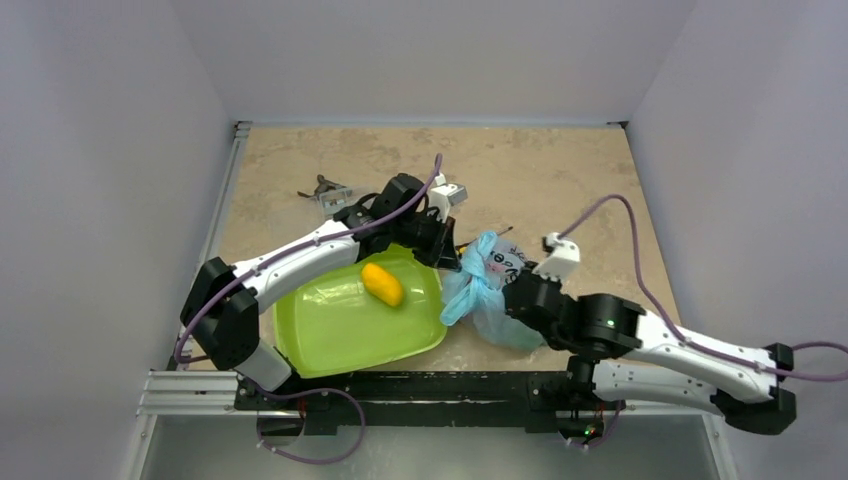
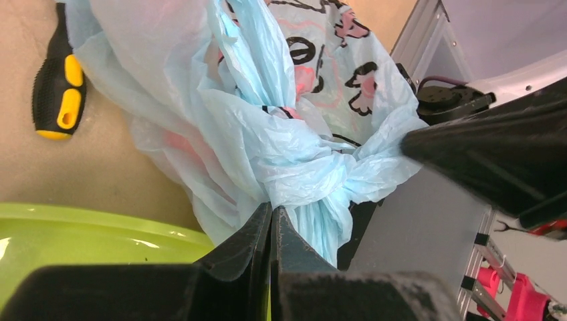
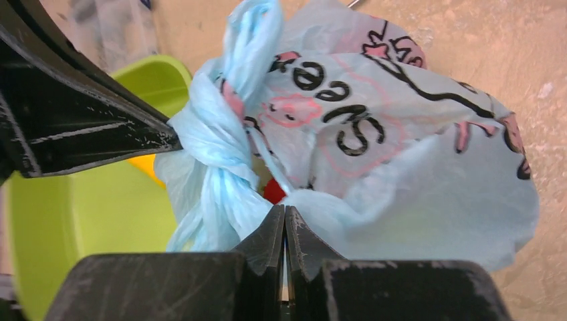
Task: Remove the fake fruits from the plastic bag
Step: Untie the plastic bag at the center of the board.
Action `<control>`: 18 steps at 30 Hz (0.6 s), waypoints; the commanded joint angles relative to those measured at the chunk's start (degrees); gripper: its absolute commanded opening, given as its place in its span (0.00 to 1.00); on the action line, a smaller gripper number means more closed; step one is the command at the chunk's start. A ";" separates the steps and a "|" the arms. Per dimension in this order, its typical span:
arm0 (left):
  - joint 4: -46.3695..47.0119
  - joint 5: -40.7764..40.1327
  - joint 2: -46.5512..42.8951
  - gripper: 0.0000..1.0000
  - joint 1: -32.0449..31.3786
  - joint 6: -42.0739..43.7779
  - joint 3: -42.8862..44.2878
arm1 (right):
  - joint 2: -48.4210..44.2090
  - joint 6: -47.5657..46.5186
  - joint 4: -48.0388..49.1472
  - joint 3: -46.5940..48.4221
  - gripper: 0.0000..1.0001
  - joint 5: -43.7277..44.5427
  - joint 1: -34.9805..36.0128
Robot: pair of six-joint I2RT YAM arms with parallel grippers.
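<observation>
Right now both of my pincers are clenched on the plastic bag (image 1: 485, 290), which lies tied shut on the tabletop (image 1: 560, 180) just at 3 o'clock of the green tray (image 1: 330, 335). My left pincer (image 2: 271, 212) pinches the twisted film right under the knot (image 2: 301, 177), fingers pressed together. My right pincer (image 3: 284, 214) grips a fold on the bag's other side, equally tight. At 12 o'clock of my right fingertips a red fruit (image 3: 273, 192) peeks through a gap, inside the bag. An orange-yellow oval fruit (image 1: 382, 284) rests in the tray. A screwdriver (image 2: 59, 83) with a black-and-yellow handle lies at 10 o'clock of the bag in my left wrist view.
</observation>
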 commanded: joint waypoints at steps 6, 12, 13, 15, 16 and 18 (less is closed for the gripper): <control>4.24 1.55 -1.44 0.00 2.54 -3.49 -1.29 | -30.22 -2.92 12.16 -10.97 0.00 5.29 0.16; 4.65 3.29 -0.28 0.00 2.54 -3.70 -0.98 | -11.81 -9.00 2.34 2.14 0.28 2.84 0.16; 4.66 3.29 -0.18 0.00 2.54 -3.65 -0.94 | -8.59 -10.72 2.12 3.96 0.34 1.52 0.18; 4.47 3.21 -0.22 0.00 2.54 -3.42 -0.87 | -2.54 -12.92 1.59 7.02 0.42 -0.72 0.16; 4.30 3.04 -0.27 0.00 2.52 -3.23 -0.85 | -0.07 -13.14 0.69 8.57 0.45 -1.88 0.16; 3.98 2.69 -0.45 0.00 2.54 -3.00 -0.76 | 5.14 -13.04 0.17 10.48 0.53 -3.31 0.16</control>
